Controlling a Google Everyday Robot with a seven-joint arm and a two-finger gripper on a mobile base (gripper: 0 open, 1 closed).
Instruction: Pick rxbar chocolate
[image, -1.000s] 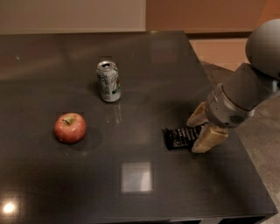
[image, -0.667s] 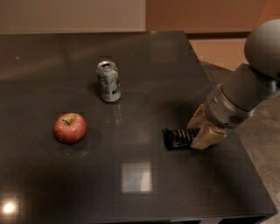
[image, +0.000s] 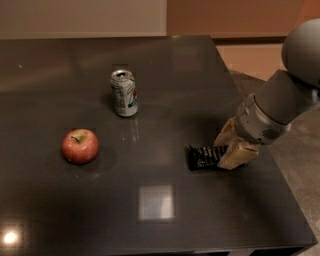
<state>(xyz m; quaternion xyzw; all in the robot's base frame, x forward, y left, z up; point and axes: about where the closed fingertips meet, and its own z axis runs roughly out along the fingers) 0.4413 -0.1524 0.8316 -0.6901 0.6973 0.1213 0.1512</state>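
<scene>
The rxbar chocolate (image: 204, 156), a flat bar in a black wrapper with white text, lies on the dark table (image: 165, 75) near its right edge. My gripper (image: 230, 146) comes in from the right and straddles the bar's right end. One tan finger sits on the far side and one on the near side, both closed against the wrapper. The bar still rests on the table, and its right end is hidden by the fingers.
A silver soda can (image: 123, 93) stands upright at the table's middle back. A red apple (image: 80, 145) sits at the left. The table's right edge runs just past the gripper, with floor (image: 295, 150) beyond it.
The two fingers have drawn slightly closer together around the bar's end. The bar, can and apple have not moved.
</scene>
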